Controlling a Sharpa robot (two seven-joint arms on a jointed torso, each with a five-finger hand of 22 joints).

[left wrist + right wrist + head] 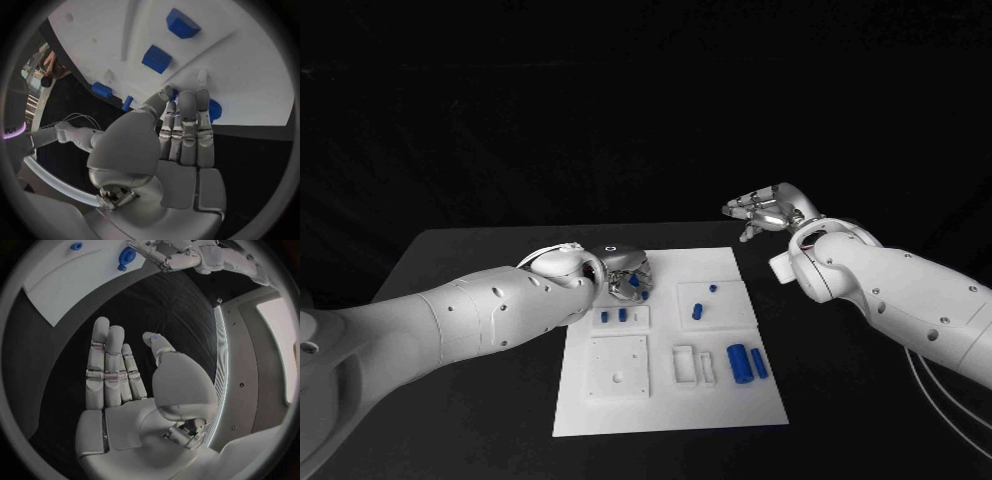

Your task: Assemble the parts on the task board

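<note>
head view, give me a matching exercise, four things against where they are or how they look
Things:
1. left hand
2. right hand
3. task board
4. two blue parts lying down

States:
A. white plate mid-table
B. lying side by side at the board's right, near the front
C. open, off the board, over the black table
D. at the board's far left corner, fingers at a blue part

Pairs: 1-D, 2-C, 3-A, 4-B

No text, label, brand, number or sign could be read anywhere on the task board [718, 262] or beside it (the small blue parts [744, 363] on it were also plain, without any marking).
</note>
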